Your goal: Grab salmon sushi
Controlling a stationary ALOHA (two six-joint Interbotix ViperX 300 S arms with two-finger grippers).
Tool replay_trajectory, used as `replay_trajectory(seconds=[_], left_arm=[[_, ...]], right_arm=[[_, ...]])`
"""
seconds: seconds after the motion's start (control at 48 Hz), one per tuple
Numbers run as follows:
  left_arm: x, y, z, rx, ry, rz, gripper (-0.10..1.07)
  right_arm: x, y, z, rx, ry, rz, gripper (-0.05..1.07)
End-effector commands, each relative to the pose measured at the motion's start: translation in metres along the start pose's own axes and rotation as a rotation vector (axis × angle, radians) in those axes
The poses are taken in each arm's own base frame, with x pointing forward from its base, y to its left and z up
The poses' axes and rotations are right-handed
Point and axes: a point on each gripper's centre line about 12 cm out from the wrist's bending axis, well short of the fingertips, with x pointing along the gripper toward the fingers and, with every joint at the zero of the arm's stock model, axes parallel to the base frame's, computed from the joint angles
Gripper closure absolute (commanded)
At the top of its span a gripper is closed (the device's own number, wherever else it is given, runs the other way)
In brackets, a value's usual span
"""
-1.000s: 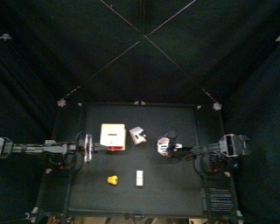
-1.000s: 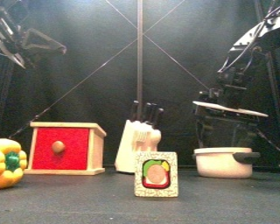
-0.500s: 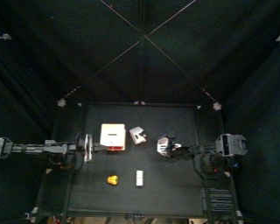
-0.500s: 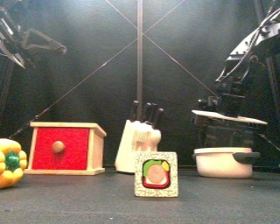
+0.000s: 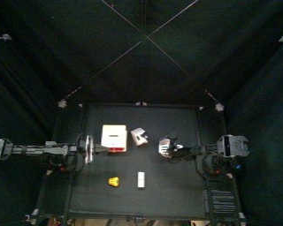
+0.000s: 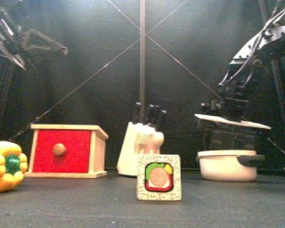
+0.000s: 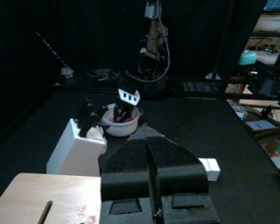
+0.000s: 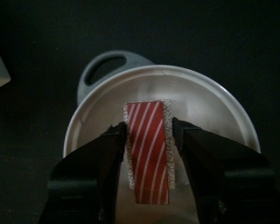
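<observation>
The salmon sushi (image 6: 159, 176) is a small red block with white stripes. It lies in the white pot. My right gripper (image 8: 150, 131) hangs over the white pot (image 6: 228, 165), and its jaws stand on both sides of the sushi. My left gripper (image 7: 154, 179) rests shut and empty at the table's left (image 5: 95, 148).
A red and white drawer box (image 6: 69, 150) and a white knife block (image 6: 142, 142) stand behind a small upright block with a white speckled border. A yellow bell pepper (image 6: 4, 166) lies at the front left. The pot sits right of centre (image 5: 168, 146).
The right arm has come down a little, bringing its open jaws lower into the pot. Its jaws have narrowed around the sushi. The left arm has not moved.
</observation>
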Motion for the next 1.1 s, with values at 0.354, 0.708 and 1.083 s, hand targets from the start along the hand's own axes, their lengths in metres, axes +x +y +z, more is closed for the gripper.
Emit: replay_trajectory(seconds=[0.354, 0.708, 1.083], left_arm=[[0.002, 0.000, 0.004, 0.000, -0.011, 0.002, 1.00], [0.002, 0.000, 0.004, 0.000, -0.009, 0.002, 1.00], [0.002, 0.000, 0.004, -0.001, -0.009, 0.002, 1.00]], right_arm=[[-0.017, 0.008, 0.010, 0.025, -0.018, 0.059, 0.34], [-0.037, 0.005, 0.018, 0.046, -0.048, 0.081, 0.34], [-0.038, 0.005, 0.018, 0.045, -0.047, 0.083, 0.34]])
